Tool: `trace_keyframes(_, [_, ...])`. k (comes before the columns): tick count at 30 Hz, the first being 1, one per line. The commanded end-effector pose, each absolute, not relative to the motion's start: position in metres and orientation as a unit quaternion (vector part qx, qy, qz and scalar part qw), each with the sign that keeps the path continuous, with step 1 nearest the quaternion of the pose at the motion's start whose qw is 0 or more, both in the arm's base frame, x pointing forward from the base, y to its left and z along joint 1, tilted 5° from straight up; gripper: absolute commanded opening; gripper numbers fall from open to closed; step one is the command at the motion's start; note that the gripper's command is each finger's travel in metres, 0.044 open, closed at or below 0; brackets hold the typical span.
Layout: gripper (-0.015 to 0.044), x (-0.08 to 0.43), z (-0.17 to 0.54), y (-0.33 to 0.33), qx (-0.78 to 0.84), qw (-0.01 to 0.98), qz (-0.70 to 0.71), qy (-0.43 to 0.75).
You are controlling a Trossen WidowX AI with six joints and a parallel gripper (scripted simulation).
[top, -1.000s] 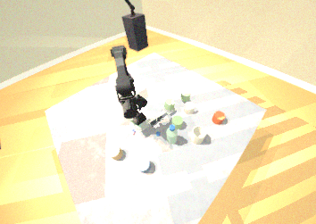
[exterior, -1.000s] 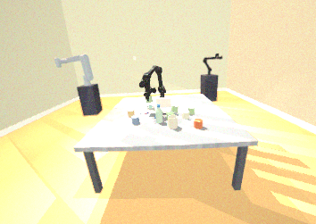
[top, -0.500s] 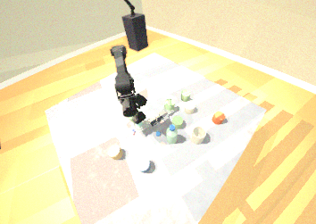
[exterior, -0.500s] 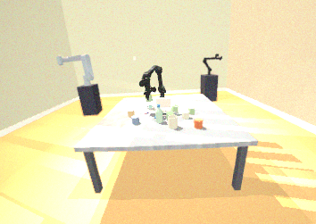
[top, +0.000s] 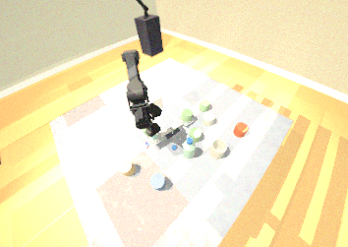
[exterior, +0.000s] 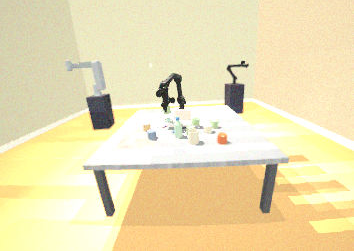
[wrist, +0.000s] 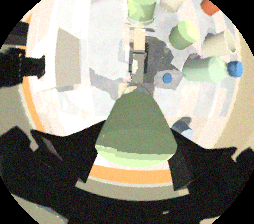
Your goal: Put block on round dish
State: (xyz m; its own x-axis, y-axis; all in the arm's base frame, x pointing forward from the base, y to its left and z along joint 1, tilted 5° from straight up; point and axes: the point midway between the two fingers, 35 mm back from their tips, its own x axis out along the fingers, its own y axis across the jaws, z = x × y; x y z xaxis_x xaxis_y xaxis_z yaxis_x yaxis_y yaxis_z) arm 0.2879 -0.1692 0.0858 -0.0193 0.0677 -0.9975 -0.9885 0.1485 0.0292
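My gripper is shut on a green cup, which hangs clear of the table near one end of the balance. The balance stretches away from it in the wrist view, its near end partly hidden by the held cup. The other green cup stands on the far end. A small round blue thing lies beside the balance; I cannot tell whether it is the dish. I cannot make out the block.
A bottle with a blue cap, another green cup and a cream cup stand beside the balance. A red cup is farther off. A blue cup and an orange one stand elsewhere.
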Motion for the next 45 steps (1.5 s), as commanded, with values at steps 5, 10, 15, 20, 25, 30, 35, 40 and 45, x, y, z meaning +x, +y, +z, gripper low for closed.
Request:
trace_keyframes(5, [0.0000, 0.288, 0.085, -0.169, -0.438, 0.546, 0.483, 0.525])
trace_keyframes(10, [0.0000, 0.288, 0.085, -0.169, -0.438, 0.546, 0.483, 0.525])
trace_keyframes(15, [0.0000, 0.288, 0.085, -0.169, -0.438, 0.546, 0.483, 0.525])
trace_keyframes(20, [0.0000, 0.288, 0.085, -0.169, -0.438, 0.546, 0.483, 0.525])
trace_keyframes(25, [0.0000, 0.288, 0.085, -0.169, -0.438, 0.546, 0.483, 0.525])
trace_keyframes(30, [0.0000, 0.288, 0.085, -0.169, -0.438, 0.546, 0.483, 0.525])
trace_keyframes(35, [0.0000, 0.276, 0.077, -0.186, -0.439, 0.546, 0.482, 0.526])
trace_keyframes(40, [0.0000, 0.250, 0.060, -0.217, -0.441, 0.545, 0.481, 0.527])
trace_keyframes(45, [0.0000, 0.220, 0.043, -0.243, -0.443, 0.543, 0.480, 0.528])
